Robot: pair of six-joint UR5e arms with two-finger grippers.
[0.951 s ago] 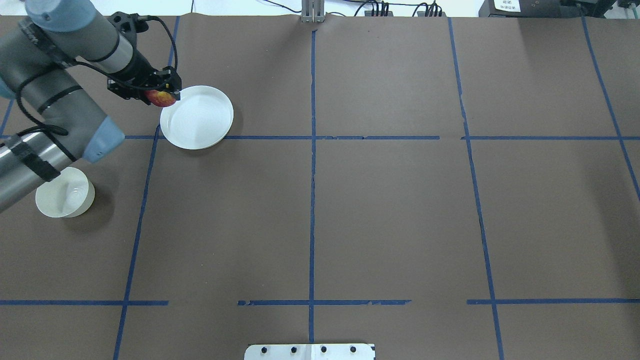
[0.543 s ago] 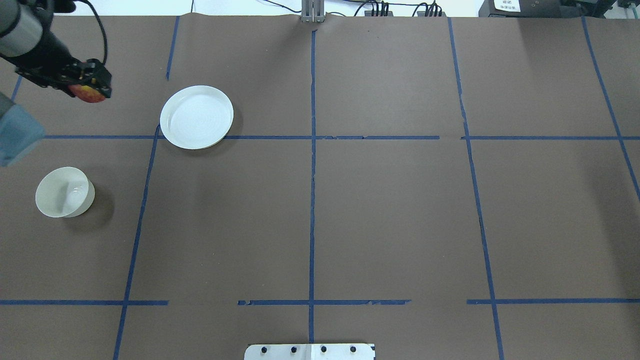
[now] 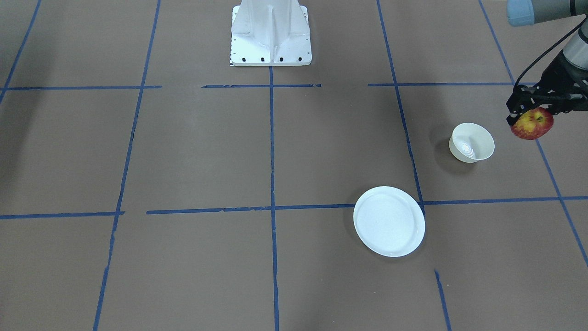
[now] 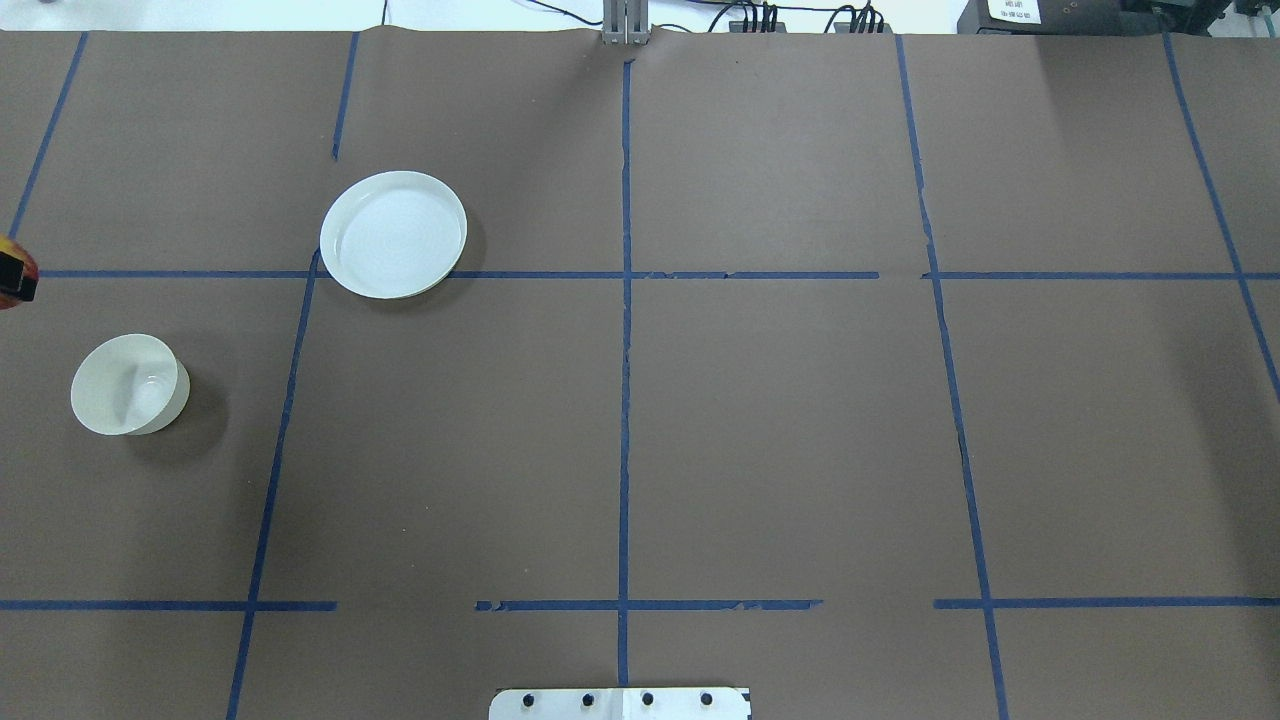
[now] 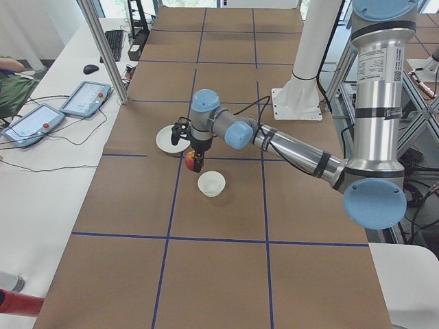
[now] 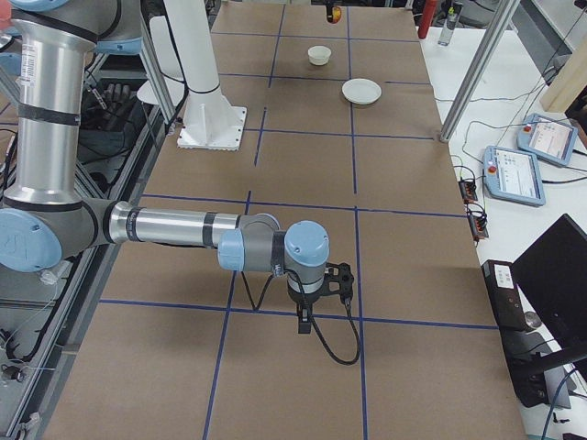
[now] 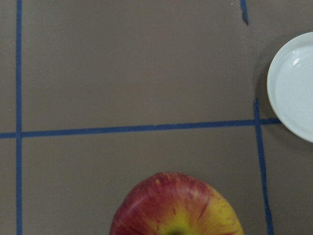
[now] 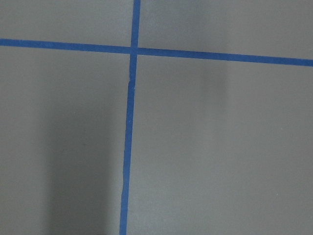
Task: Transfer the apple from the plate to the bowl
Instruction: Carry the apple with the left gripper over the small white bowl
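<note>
Grips the apple [image 3: 532, 124] between the fingers of the left hand [image 3: 528, 113], aloft above the brown counter [image 3: 183, 151]. Hangs near the bowl [image 3: 472, 142], outside its rim, well apart from the plate [image 3: 388, 221]. Cannot tell open from closed for the right hand [image 6: 307, 316], low over the counter.

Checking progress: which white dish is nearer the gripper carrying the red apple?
The small deep white bowl, beside the left gripper holding the red apple; the flat white plate lies farther off.
</note>
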